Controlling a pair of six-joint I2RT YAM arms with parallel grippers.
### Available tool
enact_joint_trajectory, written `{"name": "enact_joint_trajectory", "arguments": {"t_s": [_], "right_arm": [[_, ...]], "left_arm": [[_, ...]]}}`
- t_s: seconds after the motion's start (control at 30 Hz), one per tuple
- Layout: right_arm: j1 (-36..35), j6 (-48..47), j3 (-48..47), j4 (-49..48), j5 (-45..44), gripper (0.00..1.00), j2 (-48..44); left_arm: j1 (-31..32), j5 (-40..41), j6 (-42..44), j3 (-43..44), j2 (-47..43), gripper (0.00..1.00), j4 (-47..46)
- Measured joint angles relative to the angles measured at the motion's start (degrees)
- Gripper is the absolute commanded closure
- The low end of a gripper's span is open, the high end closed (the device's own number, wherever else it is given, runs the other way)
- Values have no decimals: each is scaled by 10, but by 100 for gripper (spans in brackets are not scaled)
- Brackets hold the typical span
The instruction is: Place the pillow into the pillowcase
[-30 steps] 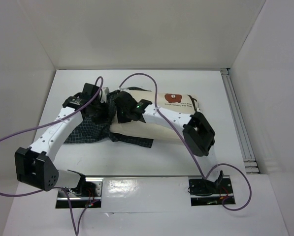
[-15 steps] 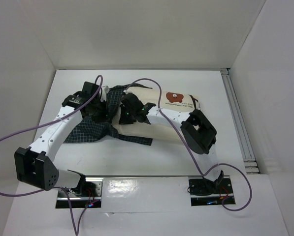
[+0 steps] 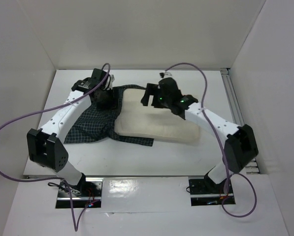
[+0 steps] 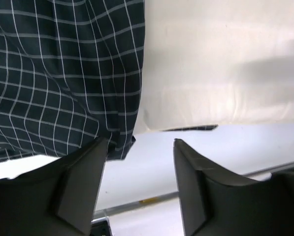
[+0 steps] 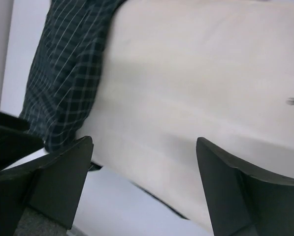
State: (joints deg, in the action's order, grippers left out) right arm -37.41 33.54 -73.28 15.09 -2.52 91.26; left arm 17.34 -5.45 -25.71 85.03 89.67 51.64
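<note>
The cream soft rectangular pillow (image 3: pixel 159 123) lies left-to-right, its left end meeting the dark navy grid-checked cloth pillowcase (image 3: pixel 87 125) beneath the left fingers (image 4: pixel 82 182), which, like the right fingers (image 5: pixel 225 182), are spread and empty.

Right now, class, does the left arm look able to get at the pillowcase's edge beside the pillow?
Probably yes. The left pincer hangs open right by the pillowcase hem where it meets the pillow, with nothing between. The right pincer is off over the pillow.
</note>
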Motion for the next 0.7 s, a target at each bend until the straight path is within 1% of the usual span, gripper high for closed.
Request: {"name": "enact_joint_trajectory", "arguments": {"t_s": [0.03, 0.13, 0.23, 0.3, 0.33, 0.37, 0.4, 0.43, 0.47, 0.5, 0.53, 0.6, 0.63, 0.67, 0.7], "right_arm": [[17, -5, 5, 5, -5, 4, -15], [85, -24, 32, 27, -19, 1, -58], [164, -47, 67, 46, -22, 1, -76], [221, -59, 94, 60, -21, 1, -79], [241, -64, 107, 64, -20, 1, -79], [264, -71, 124, 74, -19, 1, -79], [271, -73, 132, 78, -19, 1, -79], [279, -77, 142, 81, -18, 1, -79], [284, -79, 153, 83, -17, 1, -79], [286, -81, 165, 82, -11, 1, -79], [287, -81, 173, 81, -5, 1, -79], [287, -82, 191, 71, 14, 22, -78], [287, -84, 198, 62, 25, 35, -78], [288, -83, 207, 47, 38, 52, -78], [289, -84, 214, 36, 49, 89, -78]], "left_arm": [[5, 10, 0, 9, 9, 24, 0], [25, 42, -7, 29, 39, 21, 7], [52, 92, -21, 35, 75, 21, 14], [67, 121, -32, 36, 91, 25, 23], [73, 132, -34, 37, 99, 25, 27], [76, 141, -35, 40, 106, 31, 32], [78, 150, -38, 43, 111, 35, 35], [78, 159, -44, 47, 117, 42, 38], [78, 167, -48, 51, 124, 58, 39], [78, 174, -49, 57, 130, 91, 41], [78, 178, -53, 63, 136, 100, 43], [78, 178, -52, 81, 151, 100, 49], [78, 174, -52, 91, 158, 100, 52], [78, 165, -51, 100, 163, 100, 52], [79, 154, -51, 106, 167, 100, 51]]}}
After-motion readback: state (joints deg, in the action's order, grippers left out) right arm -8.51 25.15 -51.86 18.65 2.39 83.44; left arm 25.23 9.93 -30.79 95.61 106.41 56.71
